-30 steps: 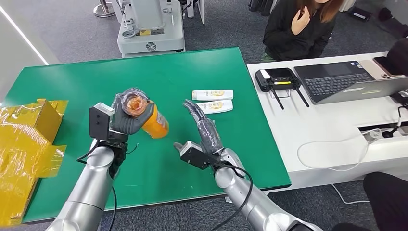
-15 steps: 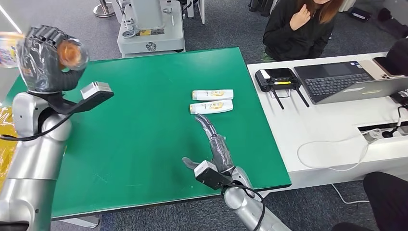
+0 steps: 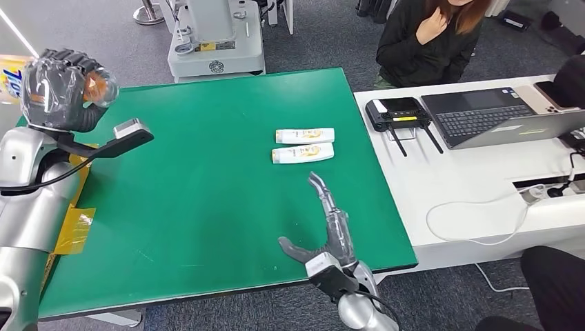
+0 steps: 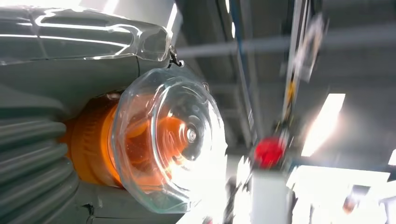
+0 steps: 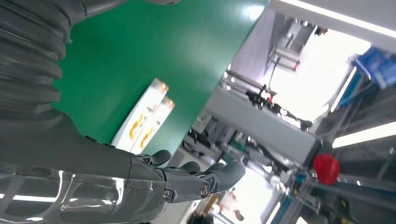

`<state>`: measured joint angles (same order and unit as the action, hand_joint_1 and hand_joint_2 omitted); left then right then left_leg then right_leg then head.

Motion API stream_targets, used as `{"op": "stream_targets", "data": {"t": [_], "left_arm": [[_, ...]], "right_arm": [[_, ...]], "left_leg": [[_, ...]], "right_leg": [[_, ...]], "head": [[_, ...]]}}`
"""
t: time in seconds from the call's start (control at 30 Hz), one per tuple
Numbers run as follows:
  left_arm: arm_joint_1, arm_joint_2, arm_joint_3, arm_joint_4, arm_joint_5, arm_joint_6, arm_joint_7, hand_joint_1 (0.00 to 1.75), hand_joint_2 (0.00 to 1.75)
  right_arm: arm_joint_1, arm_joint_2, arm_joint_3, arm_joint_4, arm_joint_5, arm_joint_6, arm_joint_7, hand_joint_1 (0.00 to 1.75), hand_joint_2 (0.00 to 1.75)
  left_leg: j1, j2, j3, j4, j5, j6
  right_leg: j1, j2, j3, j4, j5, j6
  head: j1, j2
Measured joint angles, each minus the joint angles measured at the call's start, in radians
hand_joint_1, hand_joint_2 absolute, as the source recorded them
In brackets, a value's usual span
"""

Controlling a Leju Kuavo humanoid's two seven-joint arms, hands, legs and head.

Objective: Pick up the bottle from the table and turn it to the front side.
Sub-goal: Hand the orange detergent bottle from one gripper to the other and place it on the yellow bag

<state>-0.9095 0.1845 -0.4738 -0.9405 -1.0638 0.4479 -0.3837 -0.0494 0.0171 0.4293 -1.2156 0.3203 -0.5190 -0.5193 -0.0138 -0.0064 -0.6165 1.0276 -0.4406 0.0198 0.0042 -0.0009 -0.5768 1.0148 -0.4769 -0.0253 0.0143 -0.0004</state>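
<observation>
While the left hand (image 3: 61, 88) is raised high at the far left of the head view, off the green bench (image 3: 207, 207), its fingers are wrapped tight round the orange bottle (image 3: 96, 86); orange end faces the camera, pale label end sticks out left past the fist. Bottle is in the air, well apart from the bench surface. Right hand (image 3: 330, 231) sits at the near edge of the bench, fingers straight and pointing far, thumb out to the left, holding nothing. Two white tubes (image 3: 303, 144) lie side by side, touching, mid-bench on the right side, beyond the right hand. Yellow packaging (image 3: 69, 224) at the left edge of the bench. White desk on the right carries a laptop (image 3: 497, 114) and a black router (image 3: 399, 112). A seated person (image 3: 431, 38) in black at the far side.

Left wrist view: bottle (image 4: 154, 144) close-up, clear domed cap over orange body, clamped in the hand's ribbed grey fingers (image 4: 32, 154).

Right wrist view: right hand's fingers (image 5: 205, 179) extended and slightly apart, nothing in them. Tubes (image 5: 142, 119) lie on the green bench (image 5: 121, 56) beyond the hand.
</observation>
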Motion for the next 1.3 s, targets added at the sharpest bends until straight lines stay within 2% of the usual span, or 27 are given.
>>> {"op": "stream_targets", "data": {"t": [0.13,0.33,0.47,0.6,0.73,0.83,0.97,1.3], "left_arm": [[0.021,0.05,-0.007,0.075,-0.023,-0.038,0.041,1.75,1.75],[0.056,0.134,-0.009,0.165,-0.145,0.019,0.161,1.75,1.75],[0.059,0.163,-0.008,0.21,-0.223,0.037,0.219,1.75,1.75],[0.051,0.17,0.0,0.238,-0.22,0.025,0.209,1.75,1.75],[0.068,0.171,0.016,0.239,-0.166,-0.04,0.142,1.75,1.75],[0.122,0.177,0.029,0.211,-0.109,-0.103,0.08,1.75,1.75],[0.214,0.183,0.032,0.158,-0.076,-0.169,0.058,1.75,1.75],[0.432,0.173,0.069,0.1,-0.13,-0.207,0.132,1.75,1.75]], "right_arm": [[0.099,-0.034,-0.052,-0.167,-0.009,-0.038,-0.002,0.0,1.75],[0.211,-0.074,-0.115,-0.354,-0.013,-0.097,-0.006,0.0,1.75],[0.247,-0.083,-0.132,-0.409,-0.004,-0.127,-0.001,0.0,1.75],[0.265,-0.084,-0.144,-0.44,-0.001,-0.145,0.005,0.0,1.75],[0.288,-0.084,-0.165,-0.488,0.022,-0.151,0.013,0.0,1.75],[0.312,-0.083,-0.19,-0.535,0.034,-0.143,0.015,0.0,1.75],[0.342,-0.082,-0.226,-0.59,0.035,-0.123,0.019,0.0,1.75],[0.402,-0.047,-0.307,-0.666,0.071,-0.06,0.034,0.0,1.75]], "left_leg": [[0.0,0.001,0.0,0.0,0.0,-0.001],[0.0,0.005,0.0,0.0,-0.001,-0.001],[0.001,0.004,0.0,-0.001,-0.001,-0.001],[0.001,0.004,0.0,0.0,-0.001,-0.001],[0.0,0.004,0.0,0.0,-0.001,-0.001],[0.0,0.005,0.0,0.0,-0.001,-0.001],[0.0,0.005,0.0,0.0,-0.001,-0.001],[0.001,0.006,0.0,-0.001,-0.002,-0.001]], "right_leg": [[0.0,0.002,-0.001,0.0,0.0,0.0],[0.0,0.005,-0.002,0.0,0.0,0.0],[0.001,0.004,-0.002,0.0,0.0,0.0],[0.001,0.004,-0.001,0.0,0.001,-0.001],[0.0,0.004,-0.001,0.0,0.001,-0.001],[0.0,0.005,-0.001,0.0,0.001,-0.001],[0.0,0.005,-0.002,0.0,0.001,-0.001],[0.0,0.006,-0.002,-0.001,0.001,-0.001]], "head": [[0.0,0.0],[0.0,0.0],[0.0,0.0],[0.0,0.0],[0.0,0.0],[0.0,0.0],[0.0,0.0],[0.0,0.0]]}}
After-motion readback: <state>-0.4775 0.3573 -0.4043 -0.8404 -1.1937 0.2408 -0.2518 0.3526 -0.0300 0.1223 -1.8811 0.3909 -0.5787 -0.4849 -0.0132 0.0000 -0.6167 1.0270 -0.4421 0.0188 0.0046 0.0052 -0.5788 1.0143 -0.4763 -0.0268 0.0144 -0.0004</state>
